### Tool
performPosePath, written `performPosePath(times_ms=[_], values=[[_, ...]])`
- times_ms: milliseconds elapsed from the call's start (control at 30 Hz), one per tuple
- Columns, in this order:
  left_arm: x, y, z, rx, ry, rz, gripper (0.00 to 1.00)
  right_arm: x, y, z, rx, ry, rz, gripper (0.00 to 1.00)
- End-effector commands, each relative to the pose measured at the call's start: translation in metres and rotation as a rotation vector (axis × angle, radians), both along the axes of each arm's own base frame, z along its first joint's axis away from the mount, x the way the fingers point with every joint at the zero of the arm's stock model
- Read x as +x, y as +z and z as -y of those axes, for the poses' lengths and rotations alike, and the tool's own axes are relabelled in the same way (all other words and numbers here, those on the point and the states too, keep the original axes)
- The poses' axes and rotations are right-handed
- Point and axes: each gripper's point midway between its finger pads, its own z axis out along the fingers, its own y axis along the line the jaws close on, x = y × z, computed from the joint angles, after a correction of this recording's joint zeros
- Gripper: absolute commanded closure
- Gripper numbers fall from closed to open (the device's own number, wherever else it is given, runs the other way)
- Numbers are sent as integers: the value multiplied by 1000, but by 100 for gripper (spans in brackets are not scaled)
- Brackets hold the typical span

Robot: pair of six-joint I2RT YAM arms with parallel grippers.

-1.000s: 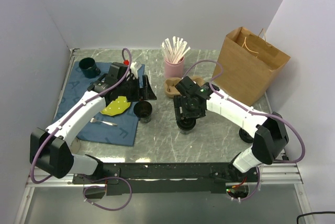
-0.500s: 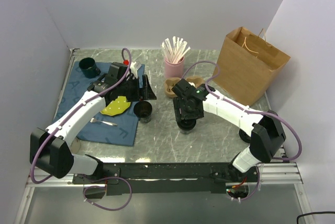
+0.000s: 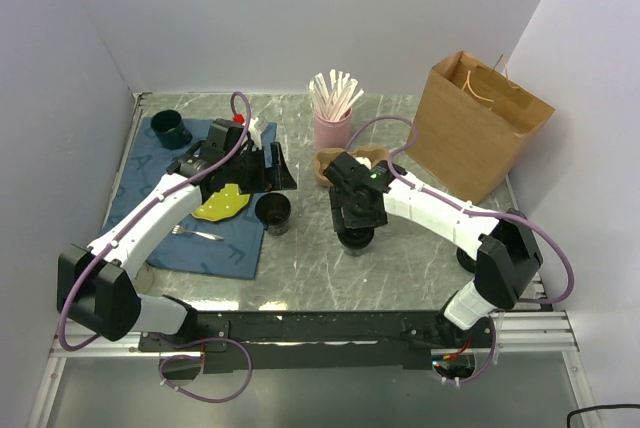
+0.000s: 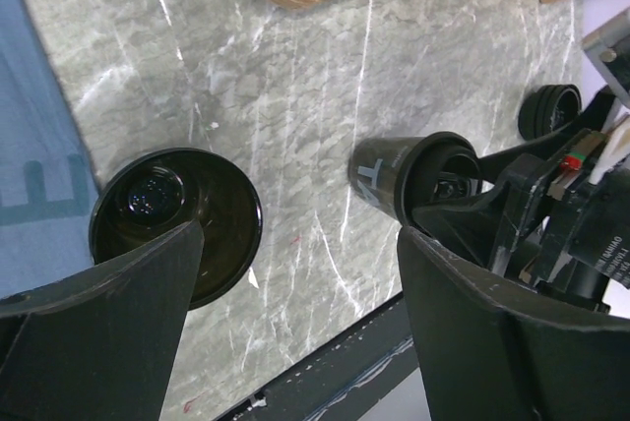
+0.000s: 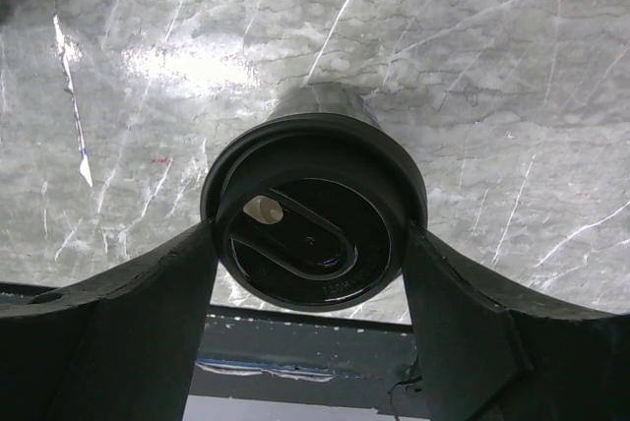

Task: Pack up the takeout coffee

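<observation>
A black coffee cup with a black lid [image 3: 356, 239] stands on the marble table; it also shows in the right wrist view [image 5: 315, 229] and the left wrist view [image 4: 413, 180]. My right gripper [image 3: 357, 220] is over it, and its fingers [image 5: 157, 303] press the lid rim from both sides. A second black cup [image 3: 272, 210], open and lidless, stands at the edge of the blue cloth [image 3: 225, 248]. My left gripper [image 3: 268, 176] is open and empty just behind it; in the left wrist view [image 4: 300, 234] that cup [image 4: 177, 224] is by the left finger. A brown paper bag [image 3: 480, 123] stands open at the back right.
A cardboard cup carrier [image 3: 338, 161] lies behind the lidded cup. A pink cup of wooden stirrers [image 3: 332, 126] stands further back. On the cloth are a dark mug [image 3: 170, 130], a yellow piece [image 3: 222, 202] and a fork [image 3: 198, 235]. A round black object [image 4: 549, 111] lies near the right arm.
My right gripper has closed slightly over the lidded cup. The cup and the left arm have stayed in place.
</observation>
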Motion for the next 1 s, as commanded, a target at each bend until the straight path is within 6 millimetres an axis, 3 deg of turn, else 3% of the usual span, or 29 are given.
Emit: performPosePath(times_ms=[0,267,500,633,833,967], values=[[6,6,-2,20,5,41,14,1,0,37,-129,-63,6,35],[4,3,-5,32,11,35,14,11,7,87,-116,-193,2,36],[6,4,-3,27,9,35,14,5,8,156,-127,-392,-15,35],[8,4,-2,27,7,34,14,4,4,183,-84,-482,5,36],[8,3,0,20,-4,26,14,30,13,194,-3,-556,104,35],[8,3,-1,27,-3,28,14,47,6,195,39,-590,91,32]])
